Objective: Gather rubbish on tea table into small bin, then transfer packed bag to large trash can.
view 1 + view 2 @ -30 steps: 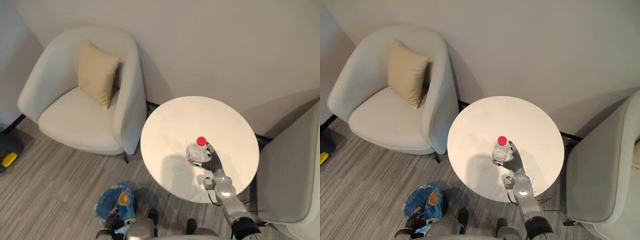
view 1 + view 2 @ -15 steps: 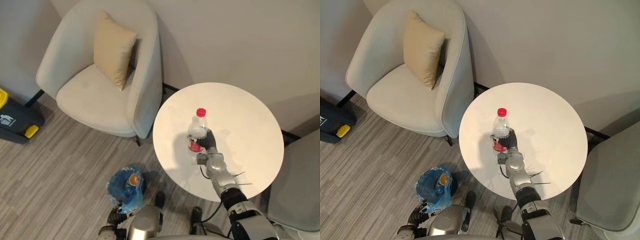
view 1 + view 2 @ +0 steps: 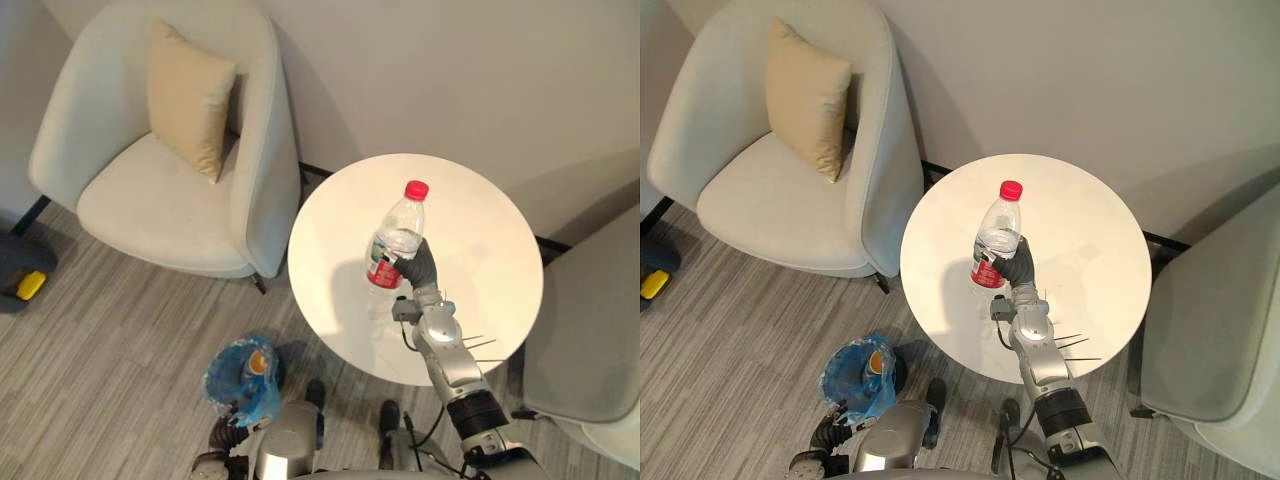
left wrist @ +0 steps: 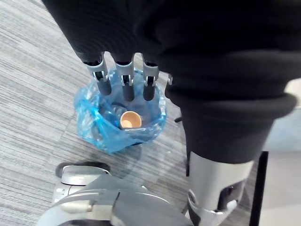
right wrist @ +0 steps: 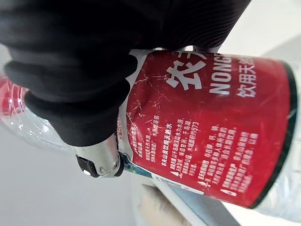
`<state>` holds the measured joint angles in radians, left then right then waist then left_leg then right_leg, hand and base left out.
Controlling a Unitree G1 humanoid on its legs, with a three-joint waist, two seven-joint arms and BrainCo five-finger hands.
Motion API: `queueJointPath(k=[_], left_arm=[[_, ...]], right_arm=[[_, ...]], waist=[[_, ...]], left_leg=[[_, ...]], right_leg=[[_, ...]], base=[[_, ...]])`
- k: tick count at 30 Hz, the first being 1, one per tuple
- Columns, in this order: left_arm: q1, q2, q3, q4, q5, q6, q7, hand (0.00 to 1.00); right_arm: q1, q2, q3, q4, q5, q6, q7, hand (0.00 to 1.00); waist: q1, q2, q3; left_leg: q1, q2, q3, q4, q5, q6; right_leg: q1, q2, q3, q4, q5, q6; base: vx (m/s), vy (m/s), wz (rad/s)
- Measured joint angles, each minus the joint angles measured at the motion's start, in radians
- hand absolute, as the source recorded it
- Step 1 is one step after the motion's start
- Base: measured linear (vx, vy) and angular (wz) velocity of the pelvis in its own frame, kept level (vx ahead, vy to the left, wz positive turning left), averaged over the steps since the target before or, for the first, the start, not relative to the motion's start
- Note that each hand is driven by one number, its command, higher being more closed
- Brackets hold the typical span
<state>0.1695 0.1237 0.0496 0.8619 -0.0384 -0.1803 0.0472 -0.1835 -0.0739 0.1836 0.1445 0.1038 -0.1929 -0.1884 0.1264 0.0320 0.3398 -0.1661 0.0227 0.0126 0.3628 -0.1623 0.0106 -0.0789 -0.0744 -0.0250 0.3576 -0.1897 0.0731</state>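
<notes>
On the grey striped floor (image 3: pixel 120 330) at the left, a small bin lined with a blue plastic bag (image 3: pixel 243 375) is seen, a tan paper cup (image 4: pixel 130 120) lying inside. The left hand (image 4: pixel 124 84) is held over it, fingers straight, nothing grasped. Above the round white tabletop (image 3: pixel 480 230), a clear plastic bottle with red cap and red label (image 3: pixel 395 245) is clasped at its label by the curled right hand (image 3: pixel 420 268). The bottle is judged light, thin-walled and slippery, so the labelled middle is the best place to hold it.

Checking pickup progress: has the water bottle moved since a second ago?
Yes. The bottle, in the right hand, has risen off the table, which it stood on earlier.
</notes>
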Motion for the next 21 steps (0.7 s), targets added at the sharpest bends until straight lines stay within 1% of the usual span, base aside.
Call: queueJointPath(k=[1, 2, 3, 4, 5, 6, 7, 8, 9, 10, 11, 12, 13, 14, 15, 16, 17, 18, 19, 20, 21], left_arm=[[-0.002, 0.004, -0.002, -0.009, 0.000, 0.001, 0.000, 0.00], [-0.003, 0.005, -0.003, -0.010, 0.000, 0.001, 0.000, 0.00], [-0.003, 0.002, -0.010, -0.011, 0.000, 0.001, 0.000, 0.00], [-0.002, 0.001, -0.012, -0.012, -0.001, 0.001, 0.001, 0.00], [-0.002, 0.001, -0.017, -0.019, -0.001, 0.001, 0.001, 0.00], [-0.002, 0.000, -0.020, -0.027, -0.001, 0.002, 0.002, 0.00], [-0.002, -0.003, -0.033, -0.039, -0.007, 0.000, 0.003, 0.00], [-0.002, -0.004, -0.049, -0.042, -0.012, 0.001, 0.004, 0.00], [0.001, -0.003, -0.067, -0.059, -0.021, 0.001, 0.005, 0.00], [0.000, 0.001, -0.082, -0.073, -0.019, 0.001, 0.003, 0.00], [-0.004, 0.008, -0.083, -0.078, -0.017, 0.001, 0.002, 0.00], [-0.008, 0.009, -0.084, -0.075, -0.014, 0.005, 0.001, 0.00], [0.000, 0.013, -0.085, -0.072, -0.007, 0.009, 0.001, 0.00], [-0.001, 0.013, -0.086, -0.070, -0.006, 0.009, 0.001, 0.00], [0.000, 0.014, -0.090, -0.069, 0.003, 0.009, 0.001, 0.00], [-0.002, 0.012, -0.095, -0.067, 0.003, 0.009, 0.001, 0.00], [-0.009, 0.000, -0.104, -0.062, 0.012, 0.009, 0.001, 0.00], [-0.032, -0.020, -0.121, -0.037, 0.012, 0.008, 0.001, 0.00], [-0.047, -0.022, -0.129, -0.026, 0.011, 0.008, 0.001, 0.00], [-0.065, -0.020, -0.136, -0.010, 0.012, 0.007, -0.001, 0.00], [-0.065, -0.015, -0.136, -0.005, 0.013, 0.007, 0.000, 0.00]], right_arm=[[0.028, -0.002, 0.021, -0.038, -0.003, -0.013, 0.004, 1.00], [0.039, -0.003, 0.028, -0.048, -0.009, -0.021, 0.011, 1.00], [0.046, -0.008, 0.035, -0.054, -0.027, -0.030, 0.018, 1.00], [0.051, -0.013, 0.054, -0.054, -0.044, -0.032, 0.018, 1.00], [0.058, -0.013, 0.063, -0.056, -0.060, -0.038, 0.017, 1.00], [0.063, -0.013, 0.063, -0.057, -0.071, -0.040, 0.018, 1.00], [0.069, -0.015, 0.061, -0.055, -0.078, -0.039, 0.015, 1.00], [0.068, -0.021, 0.054, -0.054, -0.080, -0.037, 0.013, 1.00], [0.069, -0.020, 0.037, -0.052, -0.081, -0.035, 0.010, 1.00], [0.069, -0.023, 0.011, -0.052, -0.089, -0.032, -0.001, 1.00], [0.066, -0.022, 0.000, -0.053, -0.096, -0.032, -0.007, 1.00], [0.058, -0.022, -0.031, -0.050, -0.107, -0.031, -0.013, 1.00], [0.062, -0.023, -0.049, -0.049, -0.113, -0.031, -0.027, 1.00], [0.064, -0.025, -0.058, -0.047, -0.115, -0.030, -0.032, 1.00], [0.064, -0.033, -0.068, -0.044, -0.115, -0.024, -0.039, 1.00], [0.064, -0.040, -0.068, -0.044, -0.115, -0.022, -0.045, 1.00], [0.065, -0.054, -0.073, -0.044, -0.120, -0.020, -0.050, 1.00], [0.066, -0.050, -0.100, -0.041, -0.127, -0.014, -0.050, 1.00], [0.066, -0.040, -0.112, -0.033, -0.130, -0.014, -0.052, 1.00], [0.067, -0.021, -0.134, -0.003, -0.141, -0.012, -0.052, 1.00], [0.069, -0.003, -0.134, 0.017, -0.146, -0.002, -0.052, 1.00]], waist=[[-0.003, -0.011, -0.003], [-0.003, -0.015, -0.003], [-0.002, -0.014, -0.003], [0.001, -0.013, -0.006], [0.009, -0.011, -0.008], [0.014, -0.008, -0.008], [0.029, 0.000, -0.008], [0.027, 0.009, -0.008], [0.024, 0.011, -0.008], [0.019, 0.012, -0.013], [0.013, 0.014, -0.015], [0.006, 0.021, -0.016], [-0.011, 0.022, -0.020], [-0.019, 0.022, -0.024], [-0.038, 0.026, -0.039], [-0.045, 0.031, -0.048], [-0.061, 0.051, -0.066], [-0.057, 0.072, -0.079], [-0.058, 0.070, -0.082], [-0.052, 0.053, -0.088], [-0.051, 0.039, -0.095]], left_leg=[[-0.020, -0.027, -0.042, 0.018, -0.001, -0.001], [-0.026, -0.037, -0.061, 0.018, 0.002, -0.005], [-0.035, -0.045, -0.092, 0.010, 0.016, -0.016], [-0.039, -0.048, -0.130, -0.034, 0.052, -0.024], [-0.039, -0.047, -0.158, -0.075, 0.089, -0.037], [-0.040, -0.045, -0.176, -0.099, 0.112, -0.044], [-0.051, -0.041, -0.207, -0.146, 0.170, -0.062], [-0.074, -0.042, -0.204, -0.146, 0.210, -0.062], [-0.096, -0.046, -0.178, -0.147, 0.262, -0.057], [-0.088, -0.044, -0.136, -0.228, 0.345, -0.057], [-0.087, -0.037, -0.083, -0.232, 0.336, -0.041], [-0.101, -0.005, 0.057, -0.090, 0.219, 0.035], [-0.074, 0.026, 0.160, 0.001, 0.137, 0.038], [-0.048, 0.045, 0.202, 0.016, 0.111, 0.027], [0.003, 0.075, 0.264, 0.010, 0.084, 0.005], [0.034, 0.089, 0.279, -0.021, 0.078, -0.007], [0.099, 0.104, 0.285, -0.138, 0.088, -0.049], [0.150, 0.103, 0.263, -0.259, 0.098, -0.070], [0.160, 0.100, 0.259, -0.287, 0.100, -0.073], [0.163, 0.092, 0.247, -0.291, 0.108, -0.078], [0.166, 0.083, 0.238, -0.283, 0.108, -0.078]], right_leg=[[-0.017, -0.003, 0.029, 0.066, -0.050, 0.005], [-0.016, -0.002, 0.042, 0.074, -0.070, 0.006], [-0.016, 0.002, 0.037, 0.070, -0.076, -0.002], [-0.015, 0.006, 0.016, 0.043, -0.070, -0.011], [-0.015, 0.017, 0.010, 0.017, -0.057, -0.029], [-0.017, 0.026, 0.004, 0.004, -0.048, -0.039], [-0.029, 0.037, -0.034, -0.006, -0.030, -0.064], [-0.031, 0.043, -0.059, -0.011, -0.022, -0.075], [-0.030, 0.044, -0.070, -0.020, -0.011, -0.090], [-0.020, 0.023, -0.109, -0.065, 0.025, -0.114], [-0.008, 0.018, -0.134, -0.094, 0.035, -0.116], [-0.003, 0.005, -0.180, -0.110, 0.040, -0.123], [0.007, -0.016, -0.225, -0.113, 0.044, -0.123], [0.010, -0.026, -0.243, -0.114, 0.047, -0.122], [0.010, -0.040, -0.276, -0.122, 0.054, -0.114], [0.011, -0.042, -0.294, -0.130, 0.058, -0.107], [0.011, -0.038, -0.326, -0.143, 0.069, -0.091], [0.012, -0.029, -0.354, -0.156, 0.083, -0.082], [0.015, -0.030, -0.365, -0.159, 0.089, -0.076], [0.030, -0.036, -0.371, -0.175, 0.112, -0.071], [0.047, -0.041, -0.370, -0.189, 0.118, -0.063]], base=[[-0.10, -0.062, 0.85], [-0.04, -0.078, 0.96], [-0.05, -0.139, 0.88], [-0.05, -0.156, 0.94], [-0.04, -0.167, 0.82], [0.01, -0.184, 0.89], [0.01, -0.187, 0.97], [-0.03, -0.192, 1.19], [-0.10, -0.119, 1.29], [-0.11, -0.067, 1.20], [-0.15, -0.056, 1.16], [-0.16, -0.057, 1.13], [-0.15, -0.082, 1.09], [-0.12, -0.048, 1.13], [-0.08, -0.003, 0.84], [-0.10, 0.043, 1.06], [-0.08, 0.110, 0.89], [-0.09, 0.187, 0.83], [-0.07, 0.187, 0.55], [-0.07, 0.173, 0.38], [-0.07, 0.133, 0.27]])
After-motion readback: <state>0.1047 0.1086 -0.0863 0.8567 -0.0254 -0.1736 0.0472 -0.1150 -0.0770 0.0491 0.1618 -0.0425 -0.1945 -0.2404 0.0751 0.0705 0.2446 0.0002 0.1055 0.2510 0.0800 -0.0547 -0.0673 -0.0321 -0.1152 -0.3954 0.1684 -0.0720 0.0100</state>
